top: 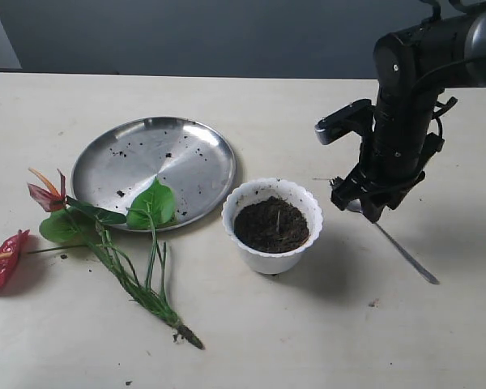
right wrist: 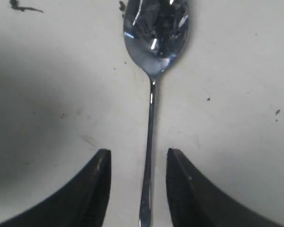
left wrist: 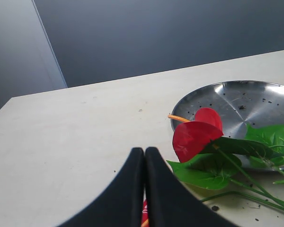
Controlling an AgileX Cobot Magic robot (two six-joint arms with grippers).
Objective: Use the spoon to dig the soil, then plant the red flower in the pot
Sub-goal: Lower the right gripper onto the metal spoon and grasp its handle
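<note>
The white pot with a ruffled rim stands mid-table, filled with dark soil. The silver spoon lies flat on the table to the pot's right; its bowl carries soil specks. My right gripper hangs open just over the spoon, its jaws either side of the handle without touching it. The red flower lies on the table at the left, leaves overlapping the steel plate. My left gripper is shut on nothing, above the table beside a red bloom; it is out of the exterior view.
A round steel plate with soil crumbs sits left of the pot, also in the left wrist view. A second red bloom lies at the left edge. Soil specks dot the table near the spoon.
</note>
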